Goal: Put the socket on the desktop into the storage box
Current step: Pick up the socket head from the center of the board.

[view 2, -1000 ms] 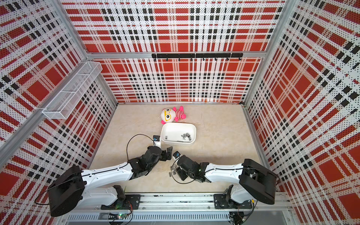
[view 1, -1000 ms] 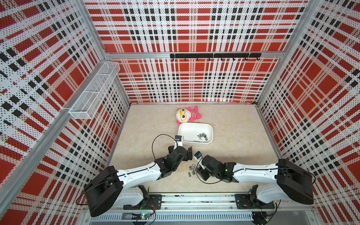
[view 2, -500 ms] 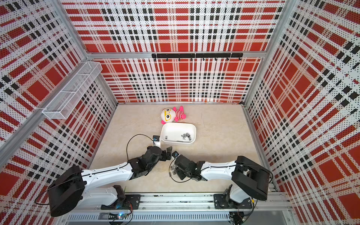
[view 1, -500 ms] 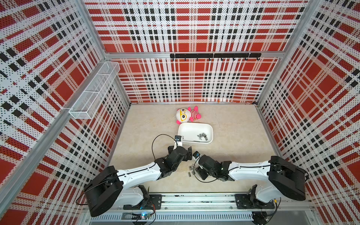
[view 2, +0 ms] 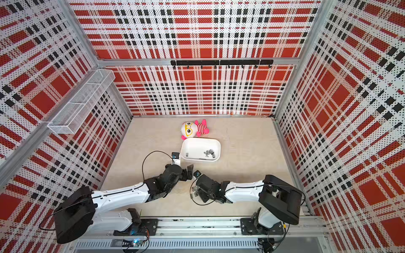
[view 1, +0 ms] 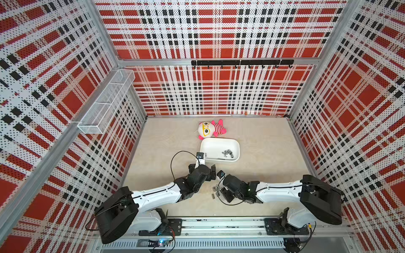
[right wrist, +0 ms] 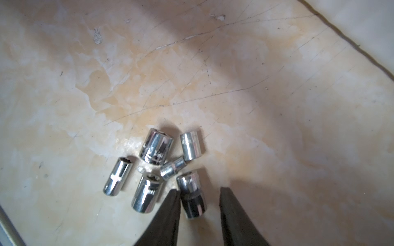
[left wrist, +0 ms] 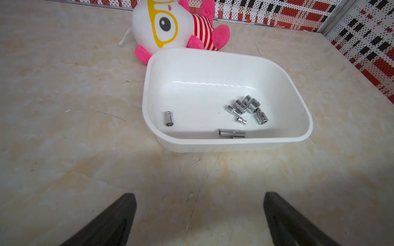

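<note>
In a top view our left hand [view 1: 202, 168] sits lower centre, fingers spread wide; our right hand [right wrist: 199, 204] has fingers narrowed but apart.

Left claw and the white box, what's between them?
Nothing: the left wrist view shows only bare desktop between the left claw and the storage box.

- Both top views: bright, even overhead light, sharp throughout. The wide-angle lens bows the plaid walls [view 1: 54, 65] toward the frame edges.
- Arms [view 1: 280, 190] throw short, soft shadows on the desktop [view 1: 263, 153].
- Left wrist view: well lit, storage box [left wrist: 226, 142] in focus, with a thin glare streak on its far inner wall. Fingers [left wrist: 115, 219] of the left gripper [left wrist: 199, 197] are dark and soft.
- Right wrist view: dimmer, with a broad shadow band across the desktop. Sockets [right wrist: 156, 147] are slightly blurred, with specular chrome highlights.
- The socket [right wrist: 191, 198] inside the right gripper [right wrist: 199, 189] shows both bright highlights and dark reflections.
</note>
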